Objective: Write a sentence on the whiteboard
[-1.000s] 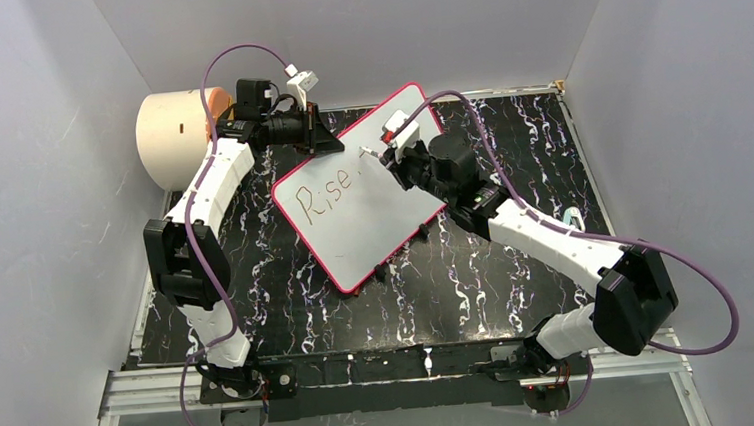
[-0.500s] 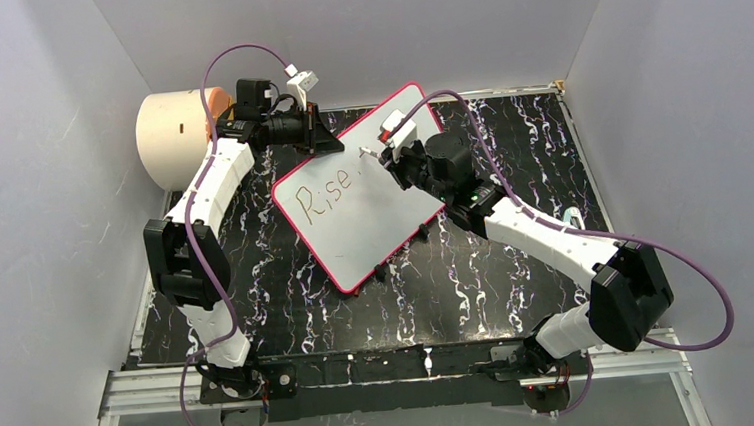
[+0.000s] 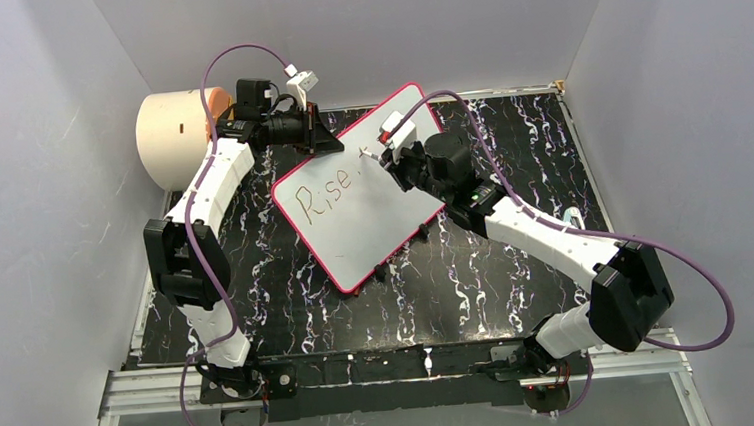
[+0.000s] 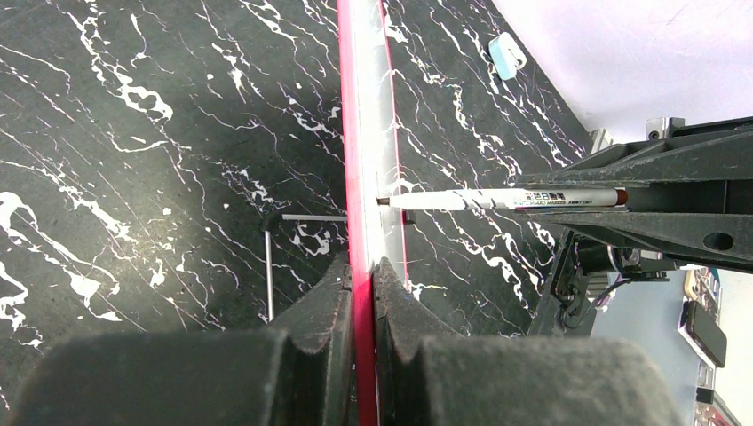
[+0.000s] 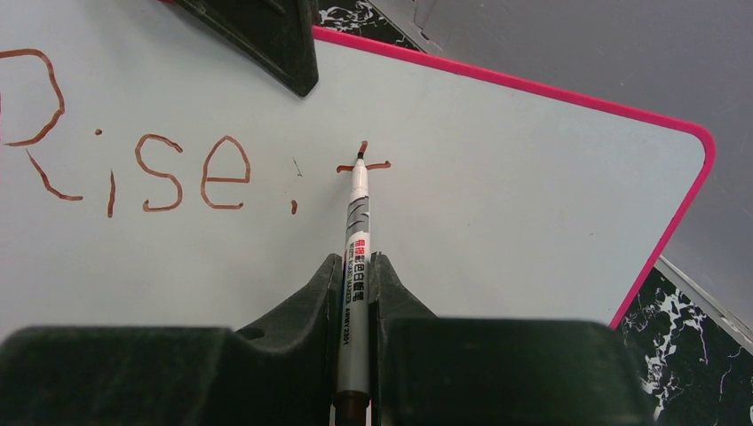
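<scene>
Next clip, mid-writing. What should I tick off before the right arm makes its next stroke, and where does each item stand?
1. Grip on the marker: ok, the right claw is shut on its barrel.
2. Tip contact with the whiteboard: ok, the left wrist view shows the tip touching the face.
3. Board support: ok, the left claw is shut on the pink rim.
4. Legibility of the sentence: ok, it reads "Rise," with a small cross stroke begun at the tip.
5. Writing room right of the tip: ok, bare white up to the rim.
6. Ink supply for the next stroke: cannot tell.
</scene>
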Tool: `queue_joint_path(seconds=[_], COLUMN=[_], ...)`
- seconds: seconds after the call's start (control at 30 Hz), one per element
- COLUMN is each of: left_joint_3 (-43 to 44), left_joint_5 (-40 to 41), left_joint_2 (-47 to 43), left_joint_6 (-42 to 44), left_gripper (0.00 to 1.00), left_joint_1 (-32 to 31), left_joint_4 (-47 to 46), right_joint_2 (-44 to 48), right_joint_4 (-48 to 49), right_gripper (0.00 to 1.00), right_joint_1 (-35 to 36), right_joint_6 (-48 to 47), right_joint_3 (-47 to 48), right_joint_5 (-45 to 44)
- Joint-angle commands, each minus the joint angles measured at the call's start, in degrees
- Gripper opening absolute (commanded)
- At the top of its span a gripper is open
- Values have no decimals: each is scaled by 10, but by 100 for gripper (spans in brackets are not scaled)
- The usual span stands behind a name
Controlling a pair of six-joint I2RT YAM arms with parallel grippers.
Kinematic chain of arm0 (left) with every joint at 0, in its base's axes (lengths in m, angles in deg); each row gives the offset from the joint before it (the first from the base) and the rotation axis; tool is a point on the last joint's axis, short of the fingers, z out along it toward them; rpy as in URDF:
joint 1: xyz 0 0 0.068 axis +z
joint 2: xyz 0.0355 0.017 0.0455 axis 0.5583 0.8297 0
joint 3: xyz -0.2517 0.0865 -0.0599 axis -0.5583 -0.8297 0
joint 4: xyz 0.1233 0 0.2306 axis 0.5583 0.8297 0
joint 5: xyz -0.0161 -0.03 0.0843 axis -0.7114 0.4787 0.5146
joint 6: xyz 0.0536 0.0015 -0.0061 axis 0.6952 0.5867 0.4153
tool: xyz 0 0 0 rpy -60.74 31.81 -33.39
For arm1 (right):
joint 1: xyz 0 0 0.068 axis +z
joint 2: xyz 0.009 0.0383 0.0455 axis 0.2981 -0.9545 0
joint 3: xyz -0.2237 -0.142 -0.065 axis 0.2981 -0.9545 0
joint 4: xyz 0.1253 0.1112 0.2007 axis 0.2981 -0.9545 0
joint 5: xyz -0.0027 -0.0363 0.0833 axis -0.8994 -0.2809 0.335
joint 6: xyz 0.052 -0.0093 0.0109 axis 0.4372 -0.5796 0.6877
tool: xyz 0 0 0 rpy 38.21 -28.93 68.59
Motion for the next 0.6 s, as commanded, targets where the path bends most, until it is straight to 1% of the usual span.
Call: queue_joint_path(seconds=[0.0, 0.57], left_joint_3=[-36, -36], left_joint_5=[2, -2], left_joint_2=[35, 37], left_joint_6=[54, 55], left_gripper=[0, 0], left_joint_1=[-22, -21], left_joint_4=[128, 128], right_joint_2=[14, 28], right_joint_4=[-24, -60], right_gripper=[0, 0], right_joint_1=[-4, -3], right_joint_6=[4, 4], right_joint_3=[19, 4], right_joint_5=[10, 11])
